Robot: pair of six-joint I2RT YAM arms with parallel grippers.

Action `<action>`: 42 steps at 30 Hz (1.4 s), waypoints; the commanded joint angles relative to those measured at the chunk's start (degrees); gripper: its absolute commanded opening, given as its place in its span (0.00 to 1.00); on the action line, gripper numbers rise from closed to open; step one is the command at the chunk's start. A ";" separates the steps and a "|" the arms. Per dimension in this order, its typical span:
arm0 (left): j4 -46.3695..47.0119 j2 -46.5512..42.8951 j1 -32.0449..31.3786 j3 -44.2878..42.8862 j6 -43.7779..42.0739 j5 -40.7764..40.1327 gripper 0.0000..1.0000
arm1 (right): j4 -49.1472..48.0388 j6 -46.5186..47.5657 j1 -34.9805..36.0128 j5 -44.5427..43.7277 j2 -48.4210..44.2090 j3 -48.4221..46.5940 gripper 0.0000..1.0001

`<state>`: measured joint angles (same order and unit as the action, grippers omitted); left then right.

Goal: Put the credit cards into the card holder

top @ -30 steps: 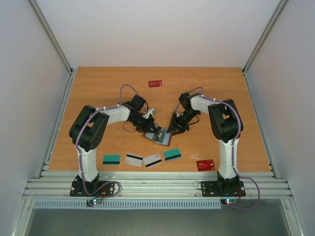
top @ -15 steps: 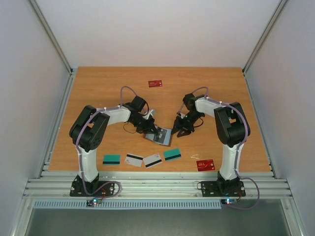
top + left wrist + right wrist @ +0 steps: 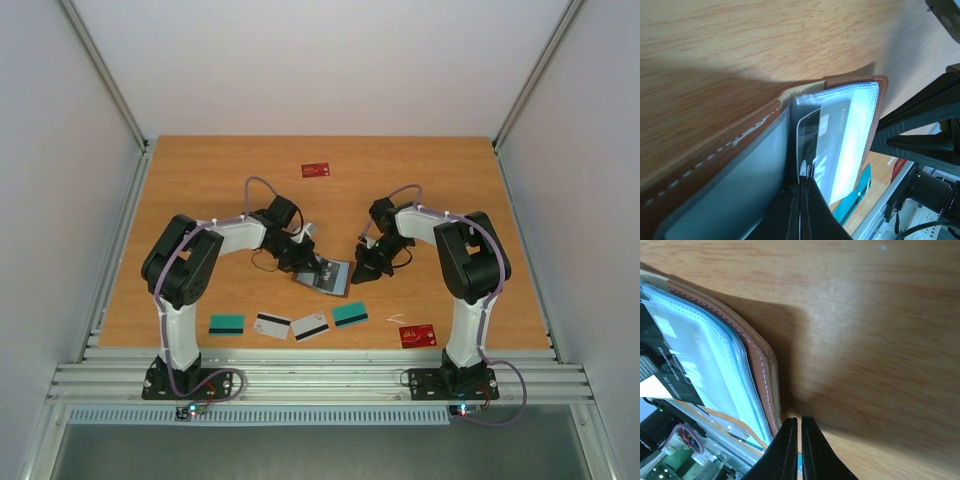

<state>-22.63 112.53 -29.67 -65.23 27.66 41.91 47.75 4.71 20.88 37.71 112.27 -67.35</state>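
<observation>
The brown card holder [image 3: 331, 276] lies open mid-table, clear sleeves fanned out. My left gripper [image 3: 305, 262] is shut on one thin sleeve; in the left wrist view its jaws [image 3: 802, 186] pinch that sheet between the leather cover [image 3: 710, 155] and a black card [image 3: 822, 125] inside a sleeve. My right gripper [image 3: 361, 269] sits just right of the holder, shut and empty, its tips [image 3: 795, 421] beside the leather edge [image 3: 759, 362]. Loose credit cards lie in front: teal [image 3: 226, 324], two white striped [image 3: 271, 325] [image 3: 310, 326], teal [image 3: 350, 315], red [image 3: 417, 335].
Another red card [image 3: 316, 170] lies at the far middle of the wooden table. A metal rail [image 3: 320, 378] runs along the near edge between the arm bases, and grey walls close in both sides.
My right gripper has drawn back a little to the right off the holder, closing on the way. The left gripper has kept its hold.
</observation>
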 commanded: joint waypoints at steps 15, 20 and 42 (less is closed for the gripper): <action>0.93 1.10 -1.86 0.32 2.61 -3.70 0.00 | -2.57 -1.89 2.23 -0.89 4.60 -1.62 0.03; 1.62 1.35 -2.29 0.31 2.50 -2.50 0.00 | -2.12 -1.60 2.23 -0.96 5.22 -2.61 0.03; -5.69 0.60 -4.34 -2.80 0.66 -5.21 0.16 | -1.30 -0.76 2.18 -1.19 6.04 -3.80 0.02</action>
<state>-23.49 112.55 -32.56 -66.54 29.52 39.03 50.98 3.46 21.82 38.83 115.61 -71.00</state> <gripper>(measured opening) 0.109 0.027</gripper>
